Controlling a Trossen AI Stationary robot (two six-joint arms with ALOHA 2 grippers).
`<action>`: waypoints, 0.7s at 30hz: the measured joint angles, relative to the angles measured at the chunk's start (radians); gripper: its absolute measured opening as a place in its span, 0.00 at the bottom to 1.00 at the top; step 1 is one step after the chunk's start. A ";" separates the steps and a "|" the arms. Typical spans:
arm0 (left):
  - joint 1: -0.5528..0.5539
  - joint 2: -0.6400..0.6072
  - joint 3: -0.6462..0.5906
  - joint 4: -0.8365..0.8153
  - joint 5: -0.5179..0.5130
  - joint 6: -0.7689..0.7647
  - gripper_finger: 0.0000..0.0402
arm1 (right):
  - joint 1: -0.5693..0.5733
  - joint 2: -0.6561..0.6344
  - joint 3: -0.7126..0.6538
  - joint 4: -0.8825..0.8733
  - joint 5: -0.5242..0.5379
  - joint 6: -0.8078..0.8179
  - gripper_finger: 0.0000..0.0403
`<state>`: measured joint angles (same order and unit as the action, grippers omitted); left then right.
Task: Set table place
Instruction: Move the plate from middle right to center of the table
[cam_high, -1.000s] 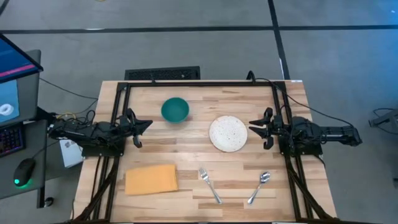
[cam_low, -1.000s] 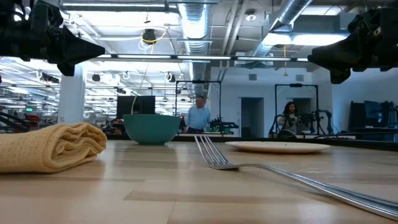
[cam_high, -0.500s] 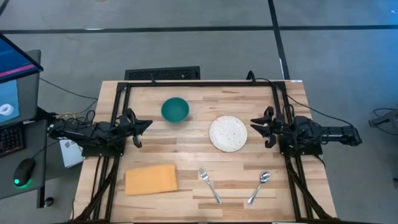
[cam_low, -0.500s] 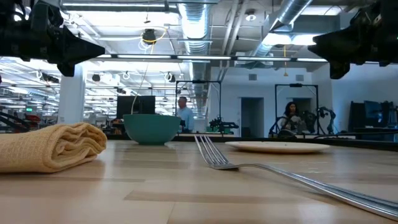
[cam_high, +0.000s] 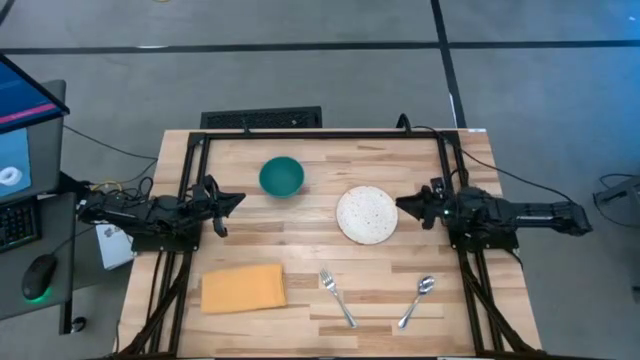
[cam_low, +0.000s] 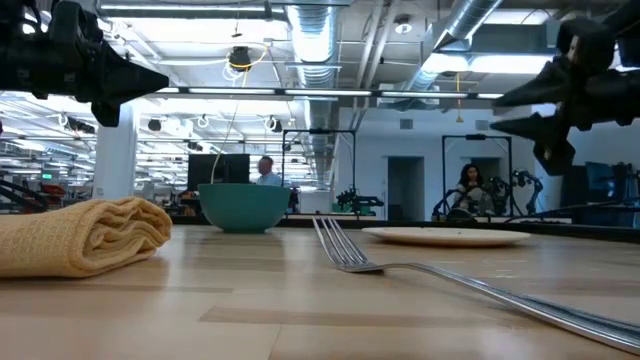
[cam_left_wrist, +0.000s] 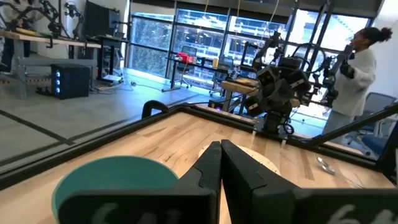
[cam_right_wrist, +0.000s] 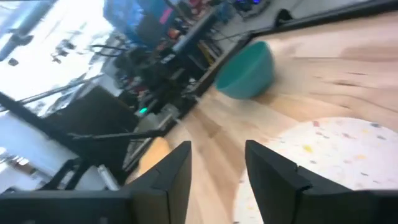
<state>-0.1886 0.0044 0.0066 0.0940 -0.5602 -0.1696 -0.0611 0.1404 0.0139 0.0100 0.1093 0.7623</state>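
The right gripper (cam_high: 408, 208) hovers just beside the right edge of the speckled plate (cam_high: 367, 214), its fingers parted with a clear gap and nothing between them; its own wrist view shows that gap open over the plate's rim (cam_right_wrist: 323, 155), which the overhead view only hints at. Compared with a second ago, this gripper has turned about its wrist, so its fingers seem stacked one above the other in the low view (cam_low: 520, 110) rather than level, though the silhouette is dark. The left gripper (cam_high: 232, 201) waits above the left side of the wooden tabletop (cam_high: 300, 230), fingers pressed together and empty, as its wrist view (cam_left_wrist: 219, 152) makes plain; it has not moved. The teal bowl (cam_high: 281, 176) sits at the far middle, and from above it looks empty. The plate holds nothing. Near the front edge lie the folded yellow cloth (cam_high: 243, 288), a fork (cam_high: 337, 297) and a spoon (cam_high: 417, 300). Only the low view shows two people (cam_low: 266, 172) in the room behind.
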 joint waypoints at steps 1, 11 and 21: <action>0.000 0.000 0.000 0.000 0.000 0.000 0.00 | -0.011 0.015 0.000 0.000 0.000 0.001 0.47; 0.000 0.000 0.000 -0.001 0.000 0.000 0.00 | -0.093 0.104 0.011 -0.012 -0.026 0.159 0.61; 0.000 0.000 0.000 -0.001 0.000 0.000 0.00 | -0.099 0.121 0.102 0.171 -0.030 -0.158 0.61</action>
<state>-0.1886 0.0044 0.0066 0.0929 -0.5606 -0.1695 -0.1596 0.2619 0.1155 0.1809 0.0795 0.6041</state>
